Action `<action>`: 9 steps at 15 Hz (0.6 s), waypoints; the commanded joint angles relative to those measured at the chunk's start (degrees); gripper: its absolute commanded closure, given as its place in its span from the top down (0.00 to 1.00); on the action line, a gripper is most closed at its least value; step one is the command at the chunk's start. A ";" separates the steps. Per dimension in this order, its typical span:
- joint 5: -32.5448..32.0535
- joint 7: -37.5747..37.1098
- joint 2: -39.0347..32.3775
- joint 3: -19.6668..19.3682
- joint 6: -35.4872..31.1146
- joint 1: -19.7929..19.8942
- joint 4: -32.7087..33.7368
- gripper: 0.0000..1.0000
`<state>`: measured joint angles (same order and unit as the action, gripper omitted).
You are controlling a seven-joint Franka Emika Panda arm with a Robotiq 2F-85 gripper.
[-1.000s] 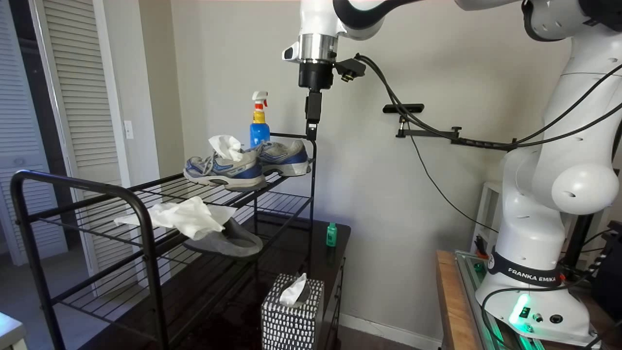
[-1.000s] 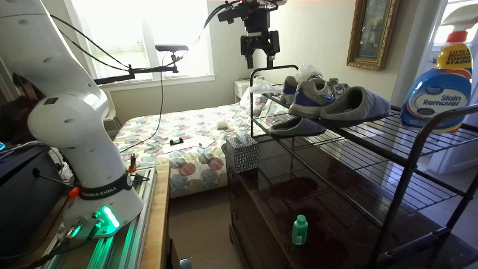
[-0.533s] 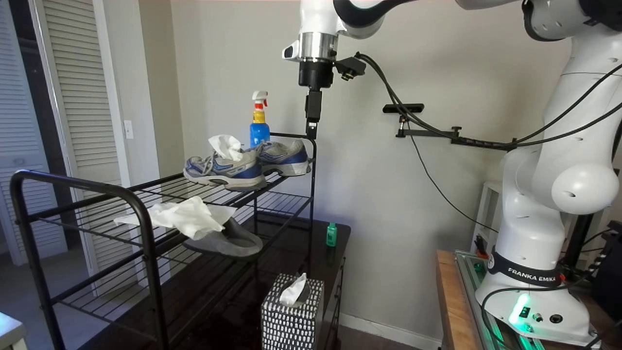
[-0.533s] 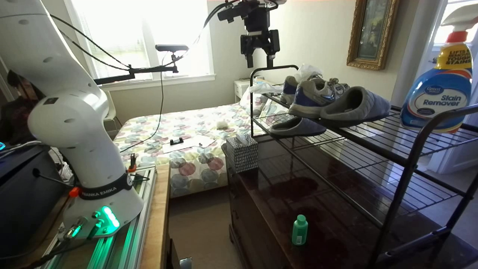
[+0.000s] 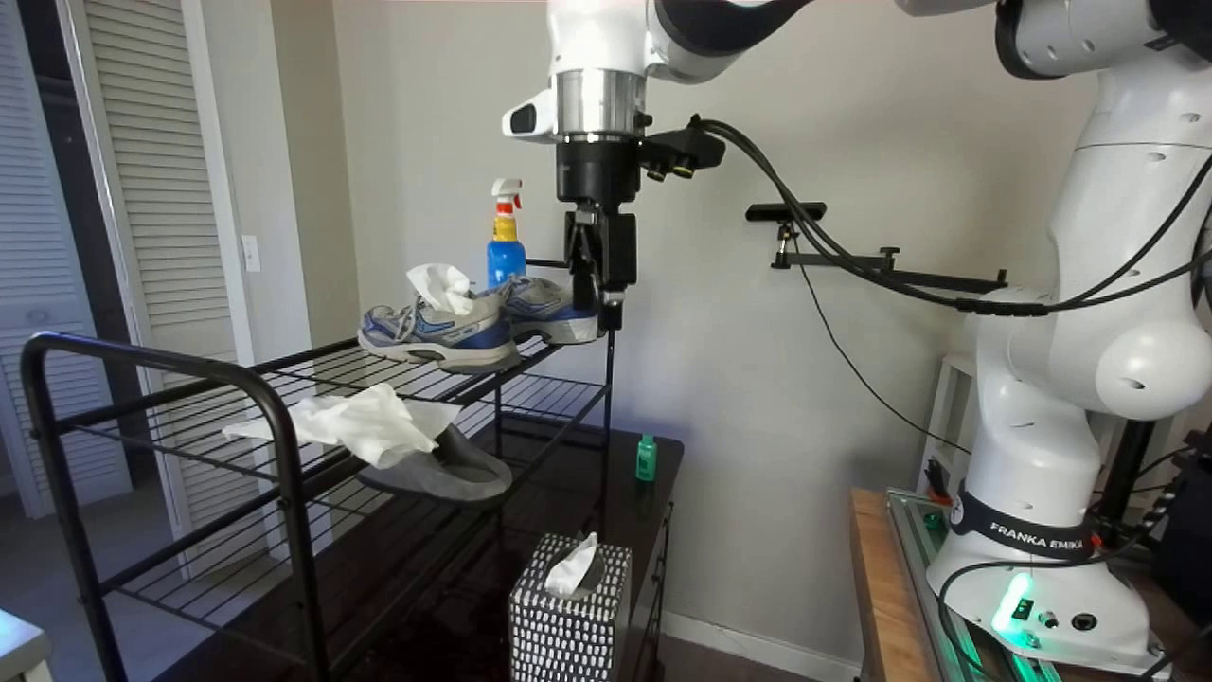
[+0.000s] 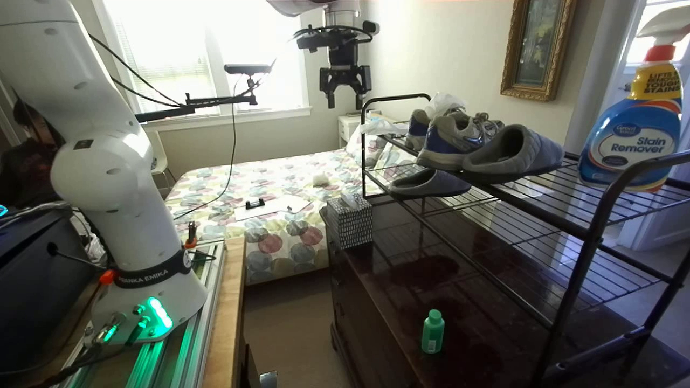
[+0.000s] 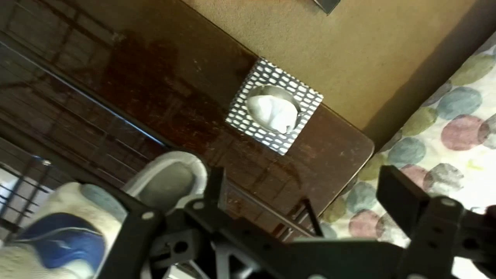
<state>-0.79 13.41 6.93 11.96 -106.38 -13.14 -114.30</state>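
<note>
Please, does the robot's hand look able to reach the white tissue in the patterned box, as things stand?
Probably yes: the hand is open and empty, and nothing covers the tissue in the wrist view. It may need to avoid the rack beside the box.

In an exterior view, I cannot see the base of the spray bottle behind the sneakers; the end effector blocks part of one heel. Loose tissue covers part of the grey slipper, and the bottom edge cuts off the tissue box. Label on the green bottle: too small to read. Wrist view: bed cropped at right edge.
</note>
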 commanded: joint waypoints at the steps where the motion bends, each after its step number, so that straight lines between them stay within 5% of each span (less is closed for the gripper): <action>1: -0.24 3.75 -5.63 2.62 -2.27 -2.46 2.04 1.00; 9: -8.78 7.03 -18.72 5.29 -10.97 -4.51 12.07 1.00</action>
<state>-5.49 21.00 -5.08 17.08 -116.89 -16.97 -109.94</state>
